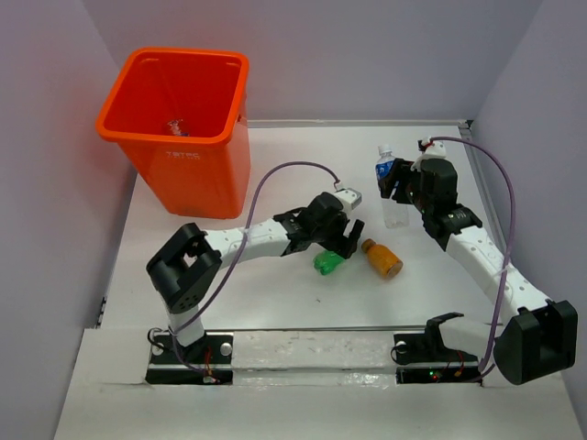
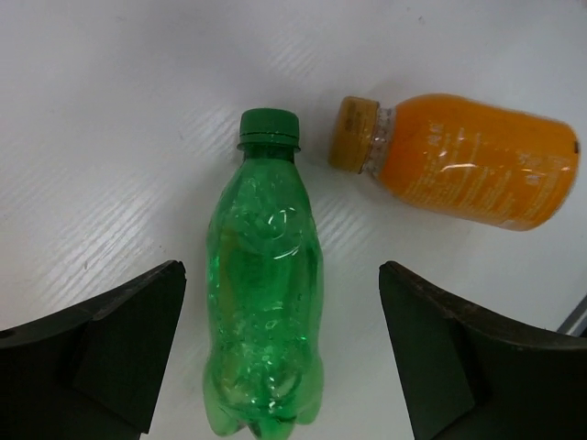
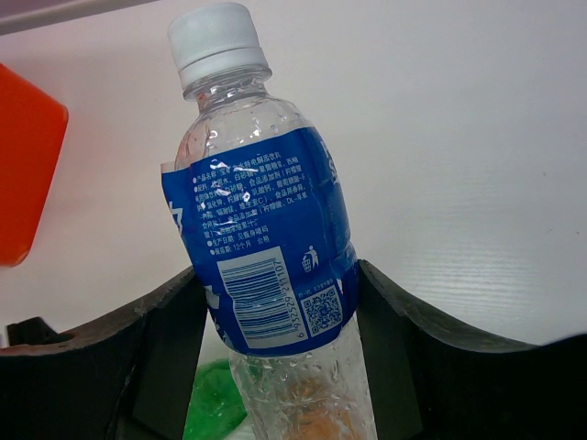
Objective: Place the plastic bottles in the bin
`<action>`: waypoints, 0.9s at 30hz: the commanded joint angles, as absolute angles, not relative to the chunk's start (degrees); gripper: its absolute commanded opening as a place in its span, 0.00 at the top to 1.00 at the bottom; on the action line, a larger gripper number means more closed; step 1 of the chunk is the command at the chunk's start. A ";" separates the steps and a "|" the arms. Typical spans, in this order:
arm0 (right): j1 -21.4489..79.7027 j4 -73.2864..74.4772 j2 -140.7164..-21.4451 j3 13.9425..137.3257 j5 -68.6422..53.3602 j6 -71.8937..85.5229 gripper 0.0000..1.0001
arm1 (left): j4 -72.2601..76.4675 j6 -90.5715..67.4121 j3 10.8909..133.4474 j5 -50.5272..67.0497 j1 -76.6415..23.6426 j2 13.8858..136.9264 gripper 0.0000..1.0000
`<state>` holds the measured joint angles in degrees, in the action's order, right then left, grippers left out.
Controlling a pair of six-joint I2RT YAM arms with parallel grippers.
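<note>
Left gripper (image 2: 282, 284) we see spread wide astride the green bottle (image 2: 266, 312) lying flat | right gripper (image 3: 280, 275) clamps the upright blue-label bottle (image 3: 261, 229) | orange bottle (image 2: 468, 160) near it | bin (image 1: 197, 174) far left, well apart

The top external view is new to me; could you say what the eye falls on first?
The large bright orange plastic bin at the far left dominates. At far right the right hand grips a clear blue-labelled plastic bottle; mid-table the open left hand straddles a lying green plastic bottle.
</note>
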<state>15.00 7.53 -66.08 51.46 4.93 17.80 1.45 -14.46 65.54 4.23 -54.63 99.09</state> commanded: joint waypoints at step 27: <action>17.39 4.22 -52.12 52.56 -11.51 24.35 0.53 | -1.16 -11.69 89.37 -23.28 -44.58 68.91 0.49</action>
